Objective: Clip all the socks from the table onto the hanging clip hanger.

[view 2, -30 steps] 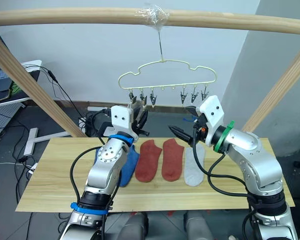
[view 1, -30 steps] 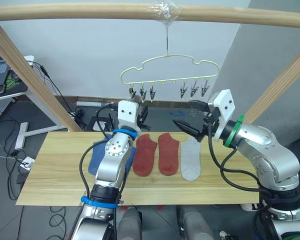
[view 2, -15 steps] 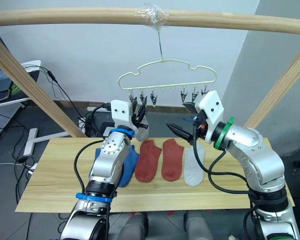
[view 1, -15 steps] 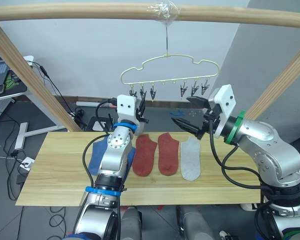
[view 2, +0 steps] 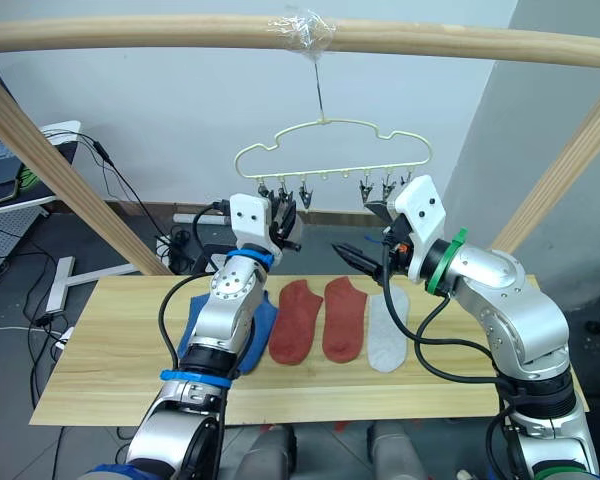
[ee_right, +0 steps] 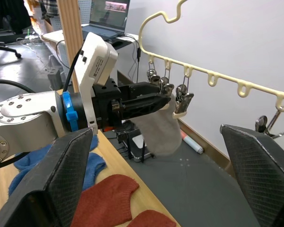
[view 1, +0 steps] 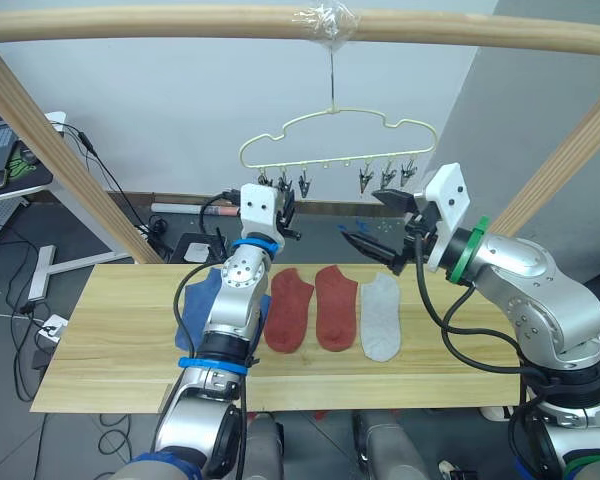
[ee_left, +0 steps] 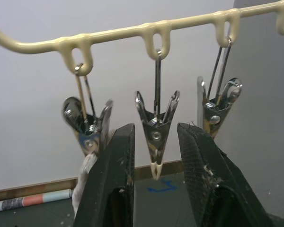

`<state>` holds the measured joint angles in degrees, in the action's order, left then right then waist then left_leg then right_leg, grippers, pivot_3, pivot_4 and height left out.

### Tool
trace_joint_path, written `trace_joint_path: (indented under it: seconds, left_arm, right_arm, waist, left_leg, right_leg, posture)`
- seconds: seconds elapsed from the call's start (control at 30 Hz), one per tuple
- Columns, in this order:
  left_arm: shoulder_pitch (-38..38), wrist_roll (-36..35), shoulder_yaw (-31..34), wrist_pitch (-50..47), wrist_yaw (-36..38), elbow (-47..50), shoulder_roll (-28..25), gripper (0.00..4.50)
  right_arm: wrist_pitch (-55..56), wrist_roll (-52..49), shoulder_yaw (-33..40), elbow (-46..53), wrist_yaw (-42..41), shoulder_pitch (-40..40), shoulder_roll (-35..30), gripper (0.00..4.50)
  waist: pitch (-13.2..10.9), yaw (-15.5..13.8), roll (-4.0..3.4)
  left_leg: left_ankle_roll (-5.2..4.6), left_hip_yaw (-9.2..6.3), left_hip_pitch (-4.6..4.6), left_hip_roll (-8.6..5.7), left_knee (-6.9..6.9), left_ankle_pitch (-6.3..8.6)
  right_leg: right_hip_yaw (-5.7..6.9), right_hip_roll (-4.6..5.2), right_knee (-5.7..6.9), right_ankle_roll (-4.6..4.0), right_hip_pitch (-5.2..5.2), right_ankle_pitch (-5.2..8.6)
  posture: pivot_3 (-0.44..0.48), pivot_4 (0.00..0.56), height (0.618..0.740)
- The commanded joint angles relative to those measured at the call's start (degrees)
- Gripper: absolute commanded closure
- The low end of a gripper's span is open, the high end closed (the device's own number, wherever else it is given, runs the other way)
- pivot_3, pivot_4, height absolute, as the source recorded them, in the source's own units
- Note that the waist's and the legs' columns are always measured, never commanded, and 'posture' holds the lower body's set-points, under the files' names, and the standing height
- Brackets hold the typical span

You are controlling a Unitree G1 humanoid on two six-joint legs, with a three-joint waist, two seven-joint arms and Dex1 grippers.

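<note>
In the left eye view, the clip hanger (view 1: pixel 337 140) hangs in the upper middle of the frame. Below it, blue, red and grey socks (view 1: pixel 382 316) lie side by side on the desk (view 1: pixel 110 340).

In the right eye view, the right pincer (view 2: pixel 365 245) waits right of centre, jaws wide apart and empty.

In the left wrist view, the left pincer (ee_left: pixel 155 156) is open around the middle clip (ee_left: pixel 155 127), and a grey edge shows at the lower left.

In the right wrist view, a grey sock (ee_right: pixel 158 130) hangs at the centre, near the left pincer's tip and the clips; I cannot tell which one holds it. If the clip bites only the edge, the sock may fall.
</note>
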<state>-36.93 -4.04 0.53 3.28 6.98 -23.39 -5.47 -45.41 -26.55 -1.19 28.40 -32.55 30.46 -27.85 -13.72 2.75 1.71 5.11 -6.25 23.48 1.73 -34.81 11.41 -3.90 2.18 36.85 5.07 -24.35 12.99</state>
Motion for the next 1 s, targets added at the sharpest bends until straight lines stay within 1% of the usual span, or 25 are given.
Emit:
trace_joint_path:
  seconds: [0.03, 0.4, 0.7, 1.0]
  left_arm:
    - [-2.29, 0.48, 0.63, 2.35, 0.07, -0.03, -0.26, 3.07]
    - [-3.71, 0.58, 1.09, 3.17, -0.32, -1.01, -0.47, 3.07]
    - [-3.63, 2.26, 0.94, 3.14, -0.79, -1.4, -1.2, 3.07]
    - [-4.05, 3.3, 0.82, 3.91, -0.68, -2.09, -1.35, 3.07]
  right_arm:
    - [0.19, -0.97, 1.03, 2.14, 0.18, 1.37, -0.54, 0.0]
    - [-2.32, -2.86, 1.8, 2.25, 1.27, 4.0, -0.89, 0.0]
    - [-0.56, -1.81, 0.71, 1.48, 1.44, 2.7, -0.53, 0.0]
    - [-0.53, -2.33, 1.2, 1.95, 1.54, 2.47, -0.88, 0.0]
  waist:
    - [0.0, 0.16, 0.0]
    - [0.0, 0.54, 0.0]
    - [0.0, 0.54, 0.0]
    - [0.0, 0.54, 0.0]
  left_leg:
    - [0.0, 0.0, 0.0, 0.0, 0.0, 0.0]
    - [0.0, -0.01, 0.0, 0.0, 0.0, 0.0]
    - [0.0, -0.01, 0.0, 0.0, 0.0, 0.0]
    - [0.0, -0.01, 0.0, 0.0, 0.0, 0.0]
  right_leg:
    - [0.0, 0.0, 0.0, 0.0, 0.0, 0.0]
    - [0.01, 0.0, 0.02, 0.01, 0.0, -0.01]
    - [0.0, 0.0, 0.03, 0.01, 0.0, -0.01]
    - [0.0, 0.0, 0.03, 0.01, 0.0, -0.01]
  posture:
    - [-0.077, 0.211, 0.74]
    - [-0.072, 0.207, 0.74]
    - [-0.072, 0.207, 0.74]
    - [-0.072, 0.207, 0.74]
